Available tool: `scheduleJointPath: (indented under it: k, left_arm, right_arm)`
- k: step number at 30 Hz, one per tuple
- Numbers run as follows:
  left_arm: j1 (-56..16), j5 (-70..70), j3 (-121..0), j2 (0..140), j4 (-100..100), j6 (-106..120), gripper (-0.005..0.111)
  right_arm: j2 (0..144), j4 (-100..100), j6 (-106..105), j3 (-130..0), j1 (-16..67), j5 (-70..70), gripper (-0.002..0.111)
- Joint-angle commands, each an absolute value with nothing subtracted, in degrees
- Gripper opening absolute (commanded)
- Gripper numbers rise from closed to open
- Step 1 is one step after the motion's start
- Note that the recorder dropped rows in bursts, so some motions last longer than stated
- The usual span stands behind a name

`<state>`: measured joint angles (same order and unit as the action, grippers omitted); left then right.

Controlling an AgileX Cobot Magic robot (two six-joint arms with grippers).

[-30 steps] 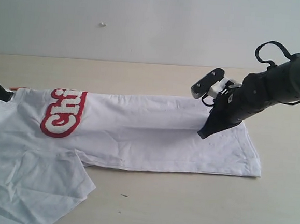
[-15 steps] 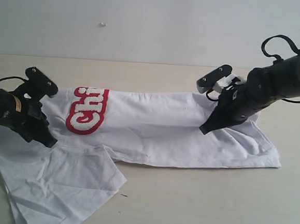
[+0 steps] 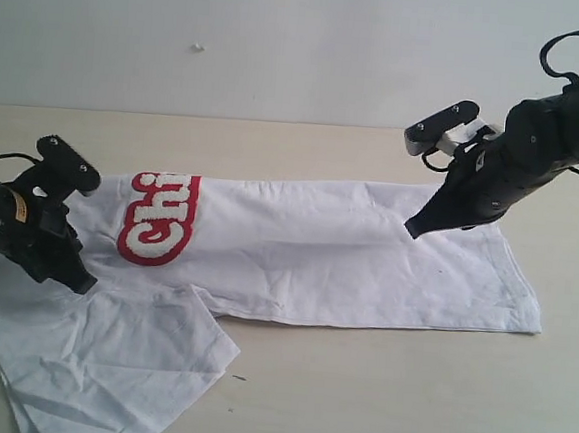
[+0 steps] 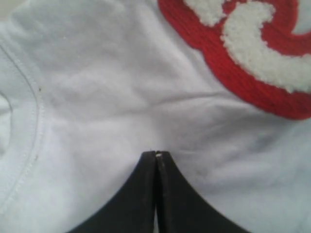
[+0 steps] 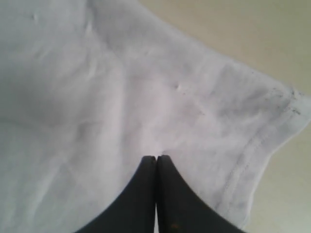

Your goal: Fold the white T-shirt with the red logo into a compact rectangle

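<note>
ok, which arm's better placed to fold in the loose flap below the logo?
Left, probably. The left tool, shut, is at the edge of the flap on the white T-shirt, beside the red logo; the right tool is away at the hem.

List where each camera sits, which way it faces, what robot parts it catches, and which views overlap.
Exterior: off the arms, looking across the table toward a pale wall; shows the T-shirt, logo, left gripper, right gripper and both arms.
Left wrist: on the left arm, looking along its shut fingers at cloth beside the logo.
Right wrist: on the right arm, looking along its shut fingers at the hem and bare table.
Shared: exterior and left wrist both show the logo; all three show the T-shirt.
</note>
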<state>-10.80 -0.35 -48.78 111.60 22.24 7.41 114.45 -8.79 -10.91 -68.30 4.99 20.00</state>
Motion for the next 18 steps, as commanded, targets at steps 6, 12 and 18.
scheduleJointPath:
  k: [6,12,18]
  left_arm:
    - [-10.8,4.0,-47.8,102.4,21.8,5.8,0.000]
    - [-18.0,17.0,-42.0,94.2,21.8,18.0,0.001]
    - [-29.7,21.3,-37.2,88.6,21.6,22.1,0.032]
  right_arm:
    - [114.0,-9.0,-10.2,-67.8,5.4,21.5,0.000]
    - [114.0,-7.6,-10.2,-67.8,5.4,22.4,0.000]
    - [114.0,-4.1,-10.5,-67.8,5.4,24.1,0.000]
